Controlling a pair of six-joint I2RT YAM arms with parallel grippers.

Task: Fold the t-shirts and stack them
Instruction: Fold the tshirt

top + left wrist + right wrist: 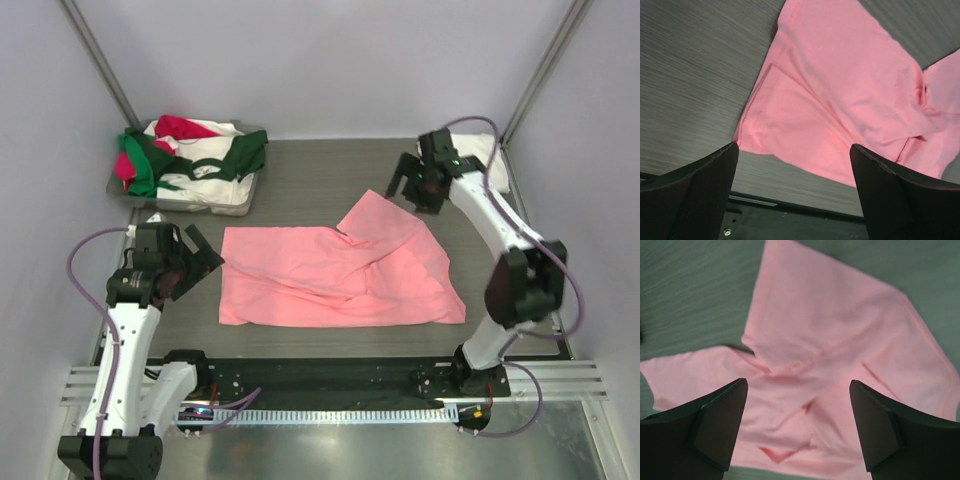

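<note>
- In your left wrist view, the salmon-pink t-shirt (840,100) ran off the top and right edges, so you saw only part of it.
- Your right wrist view was soft. The shirt's hems and seams were smeared, and the cloth was cut off at the right and bottom edges.
- From above, the white t-shirt (500,175) in the far right corner lay partly behind the right arm (490,215).
- The heap (195,155) in the tray (118,188) was too tangled for you to count the shirts, and it covered most of the rim.
- The pink shirt's folded-under layers were hidden.
</note>
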